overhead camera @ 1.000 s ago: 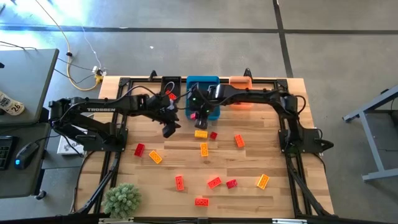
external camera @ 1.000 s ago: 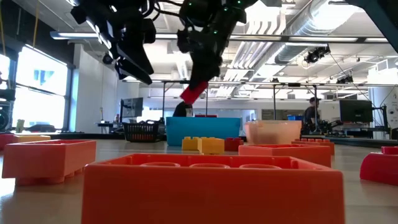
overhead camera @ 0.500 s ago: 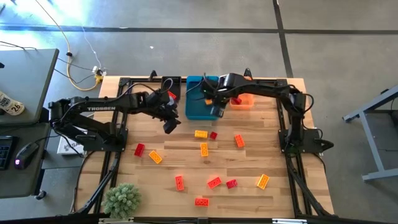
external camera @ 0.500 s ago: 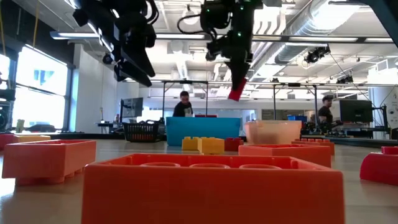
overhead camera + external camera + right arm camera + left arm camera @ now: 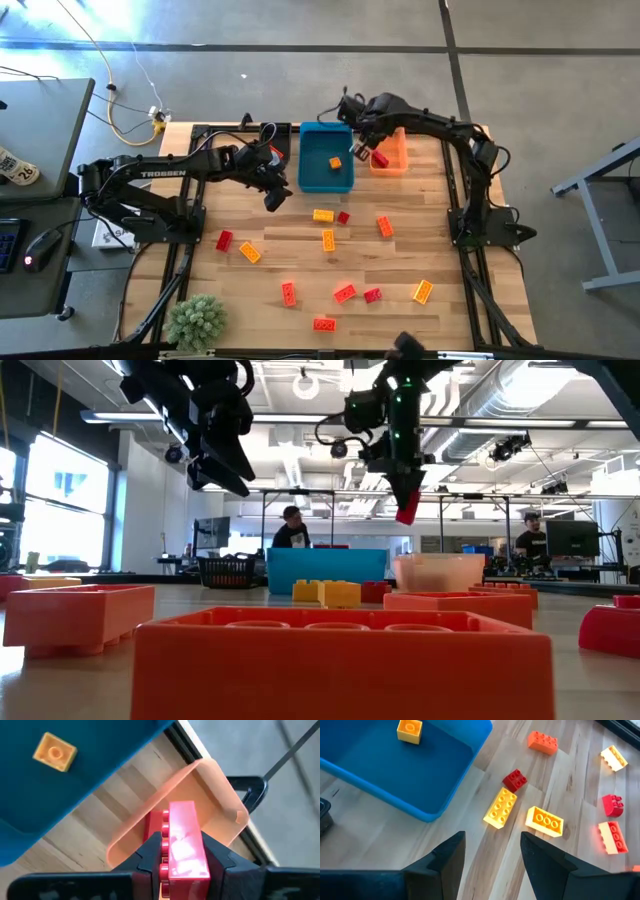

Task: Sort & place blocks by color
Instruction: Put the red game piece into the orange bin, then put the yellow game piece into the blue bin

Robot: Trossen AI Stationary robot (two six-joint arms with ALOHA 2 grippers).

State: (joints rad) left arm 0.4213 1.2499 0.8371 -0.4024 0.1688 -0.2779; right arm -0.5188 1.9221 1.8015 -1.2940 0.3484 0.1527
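Note:
My right gripper [image 5: 378, 156] is shut on a red block [image 5: 182, 840] and hovers above the orange bin [image 5: 391, 160] at the table's far edge. The low view shows that block [image 5: 407, 511] high above the bin [image 5: 440, 571]. My left gripper [image 5: 272, 196] waits in the air, open, near the blue bin's near-left corner; its fingers [image 5: 447, 857] frame bare tabletop. The blue bin [image 5: 326, 158] holds a yellow-orange block [image 5: 335, 162]. Several red, orange and yellow-orange blocks, such as a yellow one [image 5: 322, 215], lie flat on the table. My right gripper pinches the red block between its two fingers, with the left finger [image 5: 150, 855] against the studded face [image 5: 163, 845]. The fingers point down from above. The block sticks out past the fingertips, tilted, lifted clear over the orange bin.
A black bin [image 5: 270, 138] stands left of the blue one along the far edge. A small green plant [image 5: 197, 320] sits at the near-left corner. Loose blocks cover the table's middle and near part. People stand in the room beyond the table.
My right gripper has carried the red block from the blue bin's near edge toward the table's right and far edge, and is now over the orange bin. The block's tilt has turned along the way. The yellow-orange block in the blue bin has come into sight.

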